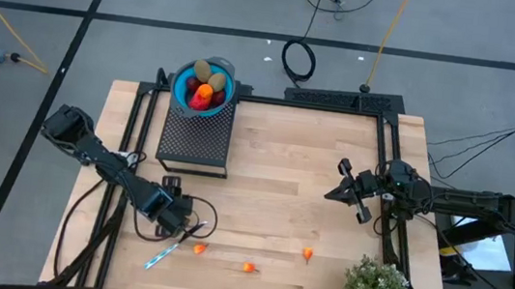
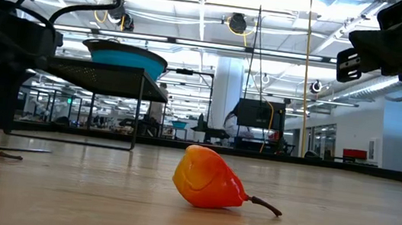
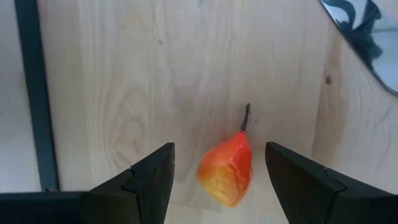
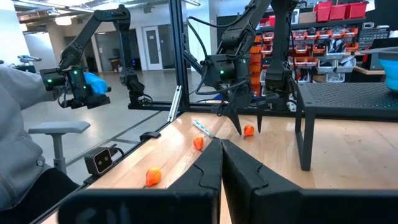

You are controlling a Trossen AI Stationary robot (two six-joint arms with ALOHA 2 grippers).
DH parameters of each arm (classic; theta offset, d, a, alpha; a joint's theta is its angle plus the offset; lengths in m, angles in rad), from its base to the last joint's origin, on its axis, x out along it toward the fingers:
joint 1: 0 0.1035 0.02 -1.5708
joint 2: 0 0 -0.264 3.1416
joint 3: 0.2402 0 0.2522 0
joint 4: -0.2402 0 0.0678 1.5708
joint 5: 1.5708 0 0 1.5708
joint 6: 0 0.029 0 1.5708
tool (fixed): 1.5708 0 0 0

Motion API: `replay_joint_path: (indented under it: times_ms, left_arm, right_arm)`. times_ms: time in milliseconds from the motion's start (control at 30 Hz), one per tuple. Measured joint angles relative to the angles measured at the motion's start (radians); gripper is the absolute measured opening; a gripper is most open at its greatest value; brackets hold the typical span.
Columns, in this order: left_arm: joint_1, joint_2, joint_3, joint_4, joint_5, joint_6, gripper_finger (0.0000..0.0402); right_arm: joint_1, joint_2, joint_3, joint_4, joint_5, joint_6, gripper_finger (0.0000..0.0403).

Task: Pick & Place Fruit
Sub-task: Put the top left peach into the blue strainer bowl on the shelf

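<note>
Straddling an orange fruit (image 3: 226,168) lying on the table (image 1: 302,179), the left gripper (image 3: 219,171) is spreading wide for the pick, needing to descend and close, while the right gripper (image 4: 221,163) is waiting shut.

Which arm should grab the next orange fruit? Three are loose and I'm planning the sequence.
Left. Its open hand already straddles an orange fruit on the table; the right hand hangs farther off, shut.

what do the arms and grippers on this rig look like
Both arms are dark, nearly black, jointed links with black cables looping alongside. The left gripper has two broad, wedge-shaped black fingers. The right gripper has matching angular black fingers. No markings are visible.
</note>
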Motion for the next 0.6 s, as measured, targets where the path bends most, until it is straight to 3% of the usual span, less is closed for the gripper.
replay_joint_path:
  times_ms: [600]
  left_arm:
    - [0.000,0.000,0.000,-0.006,0.055,0.005,0.0250]
  right_arm:
    - [0.000,0.000,0.000,0.000,0.000,0.003,0.0000]
